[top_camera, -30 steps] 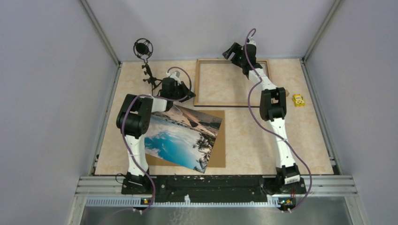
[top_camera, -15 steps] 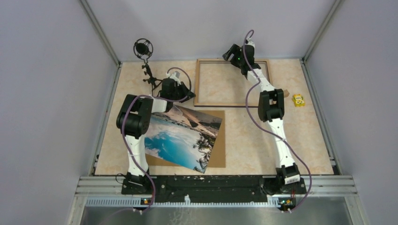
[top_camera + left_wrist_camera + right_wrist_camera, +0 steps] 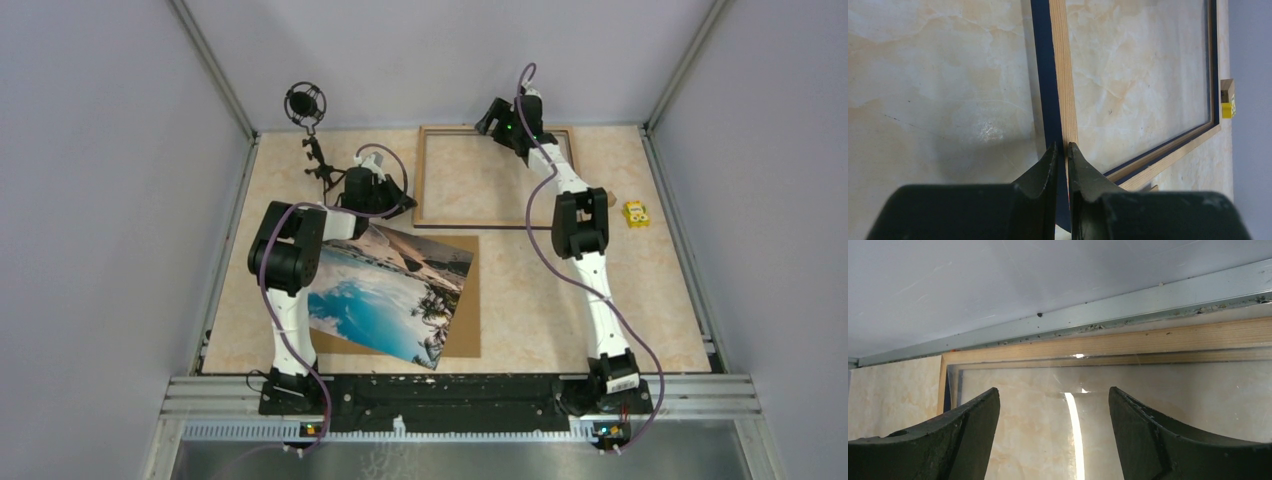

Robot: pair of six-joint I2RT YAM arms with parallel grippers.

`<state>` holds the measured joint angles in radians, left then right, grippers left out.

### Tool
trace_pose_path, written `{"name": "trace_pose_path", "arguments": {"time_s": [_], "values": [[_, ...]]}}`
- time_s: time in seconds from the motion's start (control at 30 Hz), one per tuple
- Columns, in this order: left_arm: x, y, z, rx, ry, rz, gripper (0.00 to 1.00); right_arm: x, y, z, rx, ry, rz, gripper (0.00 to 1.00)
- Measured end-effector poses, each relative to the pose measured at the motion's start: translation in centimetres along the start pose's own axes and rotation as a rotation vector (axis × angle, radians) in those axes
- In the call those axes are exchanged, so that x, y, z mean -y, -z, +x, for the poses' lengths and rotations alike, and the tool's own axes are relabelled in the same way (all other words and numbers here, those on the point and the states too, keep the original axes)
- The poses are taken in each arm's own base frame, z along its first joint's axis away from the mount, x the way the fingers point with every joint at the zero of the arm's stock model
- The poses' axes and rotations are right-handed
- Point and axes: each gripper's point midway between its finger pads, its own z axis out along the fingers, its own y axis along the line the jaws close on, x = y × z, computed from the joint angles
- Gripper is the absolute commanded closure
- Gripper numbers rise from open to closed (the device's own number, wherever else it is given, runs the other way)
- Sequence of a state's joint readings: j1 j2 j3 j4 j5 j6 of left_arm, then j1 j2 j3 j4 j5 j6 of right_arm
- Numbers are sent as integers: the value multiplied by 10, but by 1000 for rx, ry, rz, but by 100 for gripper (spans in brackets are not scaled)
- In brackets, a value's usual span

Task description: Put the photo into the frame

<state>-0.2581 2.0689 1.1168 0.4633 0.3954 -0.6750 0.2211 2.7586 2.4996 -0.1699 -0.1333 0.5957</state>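
**Student:** Position of the frame (image 3: 420, 180)?

**Tutor:** Lies at 12 o'clock on the table (image 3: 650, 300), close under the back wall (image 3: 998, 280). Shows light wood on top and dark blue along the outer edge in the left wrist view.

**Student:** And the photo (image 3: 385, 290)?

**Tutor:** Rests at 7 o'clock from the frame, apart from it, picture side up. Sits skewed on the brown backing board (image 3: 472, 325), covering the board's 9 o'clock part and jutting past its near edge.

**Student:** State of the left gripper (image 3: 1062, 150)?

**Tutor:** Pressed almost together on the frame's 9 o'clock rail, close to the 7 o'clock corner. Touches the wooden strip with both fingertips.

**Student:** State of the right gripper (image 3: 1054, 405)?

**Tutor:** Spread wide, holding nothing. Hangs at 12 o'clock over the frame's far rail, pointing toward the back wall. Brackets a bright glare streak on the clear pane (image 3: 1173, 400) inside the rails. Cannot tell whether touching the pane or clear of it.

**Student:** Other items?

**Tutor:** A small yellow block (image 3: 634, 213) at 3 o'clock of the frame, just beside the right arm's elbow. A black round device (image 3: 305, 103) on a stand at the table's 10 o'clock corner.
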Motion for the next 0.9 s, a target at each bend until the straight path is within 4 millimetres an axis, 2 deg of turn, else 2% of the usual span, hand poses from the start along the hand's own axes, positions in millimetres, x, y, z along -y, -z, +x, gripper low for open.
{"name": "trace_pose_path", "arguments": {"time_s": [0.27, 0.37, 0.43, 0.5, 0.57, 0.63, 0.73, 0.8, 0.9], "values": [[0, 0, 0, 0, 1, 0, 84, 0, 6, 4, -37, 33, 1, 19], [0, 0, 0, -1, 0, 0, 80, 0, 16, 6, -81, 53, 21, 17], [-1, 0, 1, -3, -2, -1, 75, 0, 31, 5, -116, 74, 47, 16], [-1, 0, 2, -7, -9, -4, 70, 4, 52, 2, -148, 99, 86, 15], [-1, 1, 4, -14, -17, -11, 64, 5, 82, -4, -175, 126, 126, 15], [-2, 2, 6, -22, -25, -19, 54, 3, 117, -14, -180, 143, 149, 15], [0, 3, 7, -25, -41, -23, 48, 5, 162, -35, -158, 136, 169, 15], [3, 3, 7, -23, -50, -22, 48, 15, 187, -49, -138, 116, 179, 16], [3, 3, 7, -23, -60, -23, 46, 46, 213, -58, -129, 77, 230, 16]]}}
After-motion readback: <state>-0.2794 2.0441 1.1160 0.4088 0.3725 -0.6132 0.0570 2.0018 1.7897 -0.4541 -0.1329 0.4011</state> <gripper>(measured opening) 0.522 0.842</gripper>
